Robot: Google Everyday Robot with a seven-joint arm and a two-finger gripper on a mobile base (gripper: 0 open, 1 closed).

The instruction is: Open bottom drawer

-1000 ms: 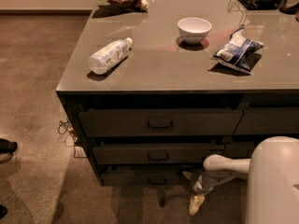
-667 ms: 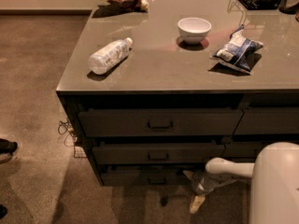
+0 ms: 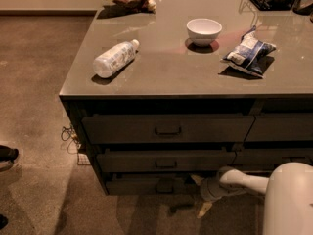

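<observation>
Speckled brown floor (image 3: 34, 82) surrounds a grey-topped counter (image 3: 161, 77) whose front carries a three-drawer stack. At the foot of the stack, toward 6 o'clock in the view, sits the bottom drawer (image 3: 137, 185). It is the lowest and slimmest front, dark grey-brown and deep in shadow, with a small dark rectangular pull (image 3: 165, 186) at its centre. It looks shut beneath the two taller drawers (image 3: 127, 129).

The gripper (image 3: 200, 195) hangs low at 5 o'clock, just right of that drawer's end and near the floor. Its two pale fingers (image 3: 196, 179) are spread wide apart and hold nothing.

On the counter lie a plastic bottle (image 3: 113, 58) at 11 o'clock, a white bowl (image 3: 204, 31) and a blue snack bag (image 3: 248, 53).
</observation>
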